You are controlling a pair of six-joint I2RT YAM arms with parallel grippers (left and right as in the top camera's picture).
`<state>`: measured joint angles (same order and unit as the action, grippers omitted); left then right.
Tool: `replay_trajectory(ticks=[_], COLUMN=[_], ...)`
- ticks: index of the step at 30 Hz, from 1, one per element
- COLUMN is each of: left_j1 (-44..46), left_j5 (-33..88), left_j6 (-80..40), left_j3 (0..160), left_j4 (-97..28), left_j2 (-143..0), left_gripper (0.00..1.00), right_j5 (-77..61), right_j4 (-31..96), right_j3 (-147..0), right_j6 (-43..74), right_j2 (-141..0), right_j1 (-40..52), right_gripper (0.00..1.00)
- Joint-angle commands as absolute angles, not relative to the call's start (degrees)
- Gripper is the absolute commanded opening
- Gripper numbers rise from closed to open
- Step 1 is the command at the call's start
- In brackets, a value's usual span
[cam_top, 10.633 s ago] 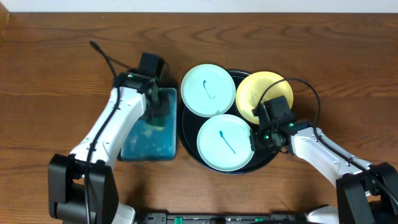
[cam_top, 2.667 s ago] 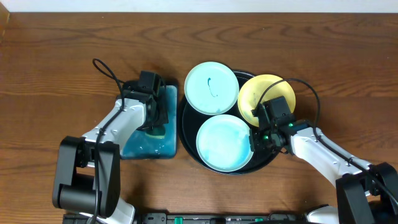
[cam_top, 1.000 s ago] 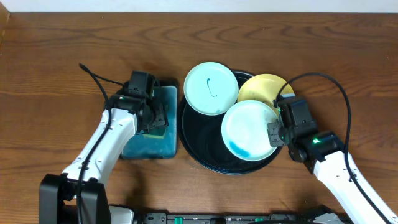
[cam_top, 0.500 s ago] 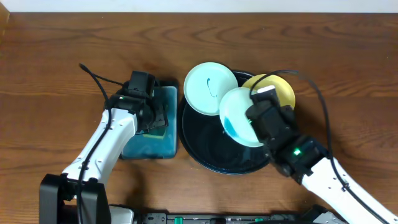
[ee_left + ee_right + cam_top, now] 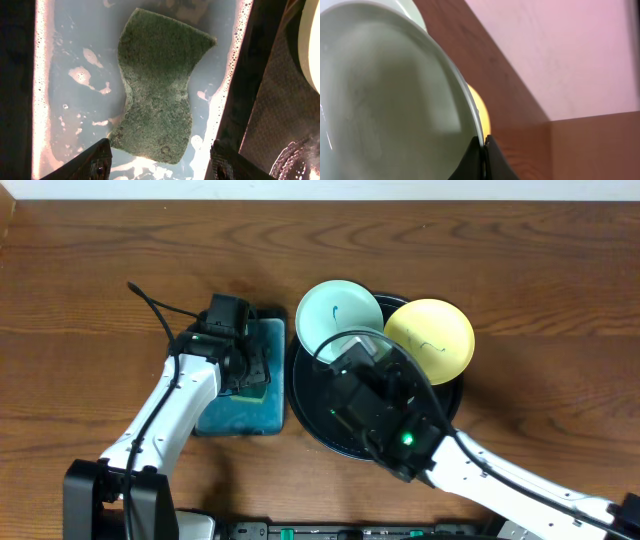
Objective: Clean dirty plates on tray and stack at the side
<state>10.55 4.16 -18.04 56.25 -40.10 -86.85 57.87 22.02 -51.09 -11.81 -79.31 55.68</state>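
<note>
The right end effector point(image 5: 483, 149) pinches the mint plate point(image 5: 385, 95) by its rim: light, stiff, likely slippery plastic. The left end effector point(image 5: 157, 160) gapes over the sponge point(image 5: 160, 85).

Wooden table point(image 5: 80, 270), dark brown grain. Rectangular black basin point(image 5: 245, 418) left of centre, blue-green soapy water. Green sponge point(image 5: 157, 85) lying flat in water, foam along basin edges.

Overhead: right arm point(image 5: 385, 410) covers most of held mint plate point(image 5: 350, 343) + middle of tray point(image 5: 308, 400). R wrist: mint plate cut off left + bottom, blurry; yellow plate point(image 5: 479, 112) just sliver.
</note>
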Motion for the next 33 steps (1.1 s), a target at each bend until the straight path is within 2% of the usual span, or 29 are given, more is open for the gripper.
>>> replay_trajectory(ticks=[1,33], left_j1=[10.31,10.31], left_j5=[4.1,4.1], left_j6=[-17.85,-17.85], left_j3=[55.55,55.55], left_j4=[-40.27,-40.29], left_j2=[-86.96,-86.96], left_gripper=[0.65,0.64], right_j5=[67.29,67.29], right_j4=[20.16,18.35], right_j3=[-52.6,-52.6], right_j6=[-15.49,-15.46], right_j2=[-81.08,-81.17], right_j1=[57.12,57.08], right_gripper=[0.01,0.01])
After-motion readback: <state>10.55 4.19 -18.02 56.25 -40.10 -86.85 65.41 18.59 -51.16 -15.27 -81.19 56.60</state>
